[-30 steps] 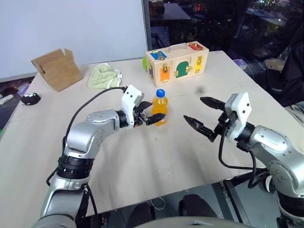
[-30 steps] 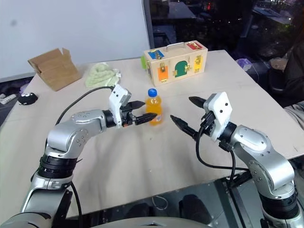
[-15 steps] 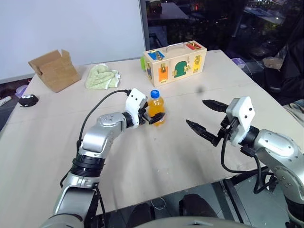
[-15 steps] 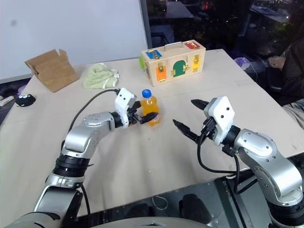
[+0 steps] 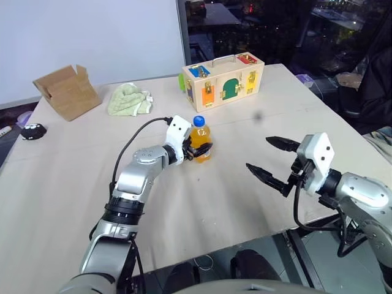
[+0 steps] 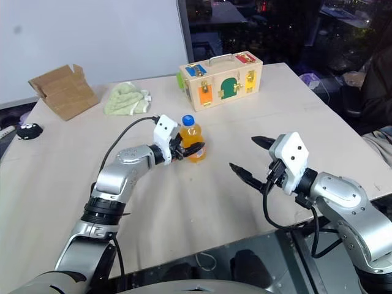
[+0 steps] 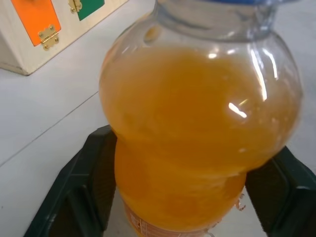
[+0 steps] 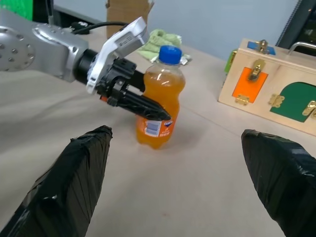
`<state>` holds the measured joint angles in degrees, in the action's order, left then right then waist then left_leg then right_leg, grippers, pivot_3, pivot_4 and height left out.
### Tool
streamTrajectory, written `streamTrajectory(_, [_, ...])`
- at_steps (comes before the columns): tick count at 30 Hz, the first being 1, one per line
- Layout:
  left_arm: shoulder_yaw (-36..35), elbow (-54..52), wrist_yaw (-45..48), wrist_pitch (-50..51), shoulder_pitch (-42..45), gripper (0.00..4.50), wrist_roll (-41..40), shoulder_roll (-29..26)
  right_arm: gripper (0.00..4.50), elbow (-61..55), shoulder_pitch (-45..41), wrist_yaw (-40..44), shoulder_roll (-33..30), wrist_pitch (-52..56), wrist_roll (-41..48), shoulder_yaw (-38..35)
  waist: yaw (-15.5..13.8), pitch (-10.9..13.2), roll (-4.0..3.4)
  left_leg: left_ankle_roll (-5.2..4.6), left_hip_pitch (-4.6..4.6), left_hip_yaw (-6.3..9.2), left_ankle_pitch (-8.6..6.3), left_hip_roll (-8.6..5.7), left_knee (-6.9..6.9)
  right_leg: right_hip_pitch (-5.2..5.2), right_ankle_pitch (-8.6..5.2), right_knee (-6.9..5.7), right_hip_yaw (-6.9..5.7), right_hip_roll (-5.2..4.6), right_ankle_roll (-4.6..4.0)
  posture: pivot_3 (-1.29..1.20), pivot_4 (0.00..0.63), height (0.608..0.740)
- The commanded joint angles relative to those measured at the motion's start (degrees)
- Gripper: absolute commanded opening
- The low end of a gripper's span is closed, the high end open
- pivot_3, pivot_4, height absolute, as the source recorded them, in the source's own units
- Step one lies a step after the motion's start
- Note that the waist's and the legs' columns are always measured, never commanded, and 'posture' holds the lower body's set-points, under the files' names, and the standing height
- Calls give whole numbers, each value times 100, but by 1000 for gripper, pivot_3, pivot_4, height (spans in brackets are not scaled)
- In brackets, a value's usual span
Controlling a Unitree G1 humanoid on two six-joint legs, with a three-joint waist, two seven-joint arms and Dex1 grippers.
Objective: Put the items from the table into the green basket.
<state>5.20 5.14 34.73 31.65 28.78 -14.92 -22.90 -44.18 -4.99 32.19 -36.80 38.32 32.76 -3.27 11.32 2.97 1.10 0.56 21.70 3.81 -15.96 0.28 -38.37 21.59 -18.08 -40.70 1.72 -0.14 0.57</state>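
A small orange-drink bottle (image 5: 201, 136) with a blue cap stands upright in the middle of the beige table (image 5: 245, 122). My left gripper (image 5: 197, 150) reaches it from the left and is closing on it, one black finger (image 7: 94, 173) on each side of the bottle's (image 7: 197, 128) waist. To the right, my right gripper (image 5: 258, 152) hovers above the table, open and holding nothing, well apart from the bottle (image 8: 159, 98). A bright green patch (image 8: 15, 7) lies beyond the left arm; I cannot tell whether it is the green basket.
A wooden case (image 5: 222, 81) with colourful doors stands at the back behind the bottle. A pale green cloth (image 5: 128, 100) and an open cardboard box (image 5: 66, 90) lie at the back left. A small black object (image 5: 30, 131) sits near the left edge.
My left gripper moved in around the bottle and its fingers began closing from wide open onto it. The right gripper stayed open. The camera shifted slightly.
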Motion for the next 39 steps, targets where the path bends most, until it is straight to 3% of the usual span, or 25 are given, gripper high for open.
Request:
streamTrajectory(1, [-413, -317, -113, -48, -13, 2936, -180, 22, 4500, -24, -318, 47, 73, -152, 22, 102, 38, 1, -2, 0, 0, 0, 0, 0, 0, 0, 0, 0, 1, 0, 0, -245, 36, 740])
streamTrajectory(8, [-1830, -1445, -803, 641, -436, 2936, -686, -361, 4500, 835, -1466, 438, 702, -328, -129, 1135, 33, 45, 13, 0, -8, 35, 0, 7, 3, 4, 1, -2, 25, 6, -2, -75, 43, 740])
streamTrajectory(14, [-3437, -2686, -1406, 1687, -839, 2936, -1067, -1119, 4500, 2126, -2621, 1478, 1533, -829, -112, 1892, -450, 64, 23, 1, -10, 92, -1, -9, 15, 16, 3, -1, 28, 13, -5, 178, 48, 740])
streamTrajectory(16, [-3772, -2986, -1530, 1988, -934, 2936, -1183, -1279, 4500, 2475, -2858, 1762, 1724, -943, -75, 1954, -788, 72, 29, 3, -7, 103, -1, -13, 21, 19, 3, 8, 24, 10, -5, 283, 49, 740])
streamTrajectory(19, [-5006, -4198, -1664, 2813, -1639, 2936, -1469, -1471, 4500, 3111, -3292, 2461, 2135, -1186, 7, 2196, -1255, 67, 43, 14, 0, 113, 1, -22, 24, 19, 3, 28, 13, 1, -6, 430, 26, 740])
streamTrajectory(30, [-7311, -6235, -1899, 4573, -2674, 2936, -2190, -1125, 4500, 4016, -3719, 3602, 2595, -1795, -141, 2307, -3170, 16, 117, 47, 5, 145, -1, -21, 28, 9, 13, 73, -28, 6, -23, 668, 0, 740])
streamTrajectory(35, [-7577, -6395, -1737, 4753, -3159, 2936, -2289, -1045, 4500, 4105, -3795, 3379, 2843, -1763, -260, 2246, -4045, 23, 97, 46, 3, 143, -18, -13, 31, 13, 14, 76, -46, 14, -28, 716, 0, 740])
streamTrajectory(39, [-7523, -6155, -1741, 4550, -3260, 2936, -2213, -1123, 4500, 4001, -3806, 2723, 3051, -1621, -484, 2183, -4700, 24, 95, 59, 7, 138, -26, -7, 31, 15, 10, 90, -56, 10, -28, 687, 0, 740])
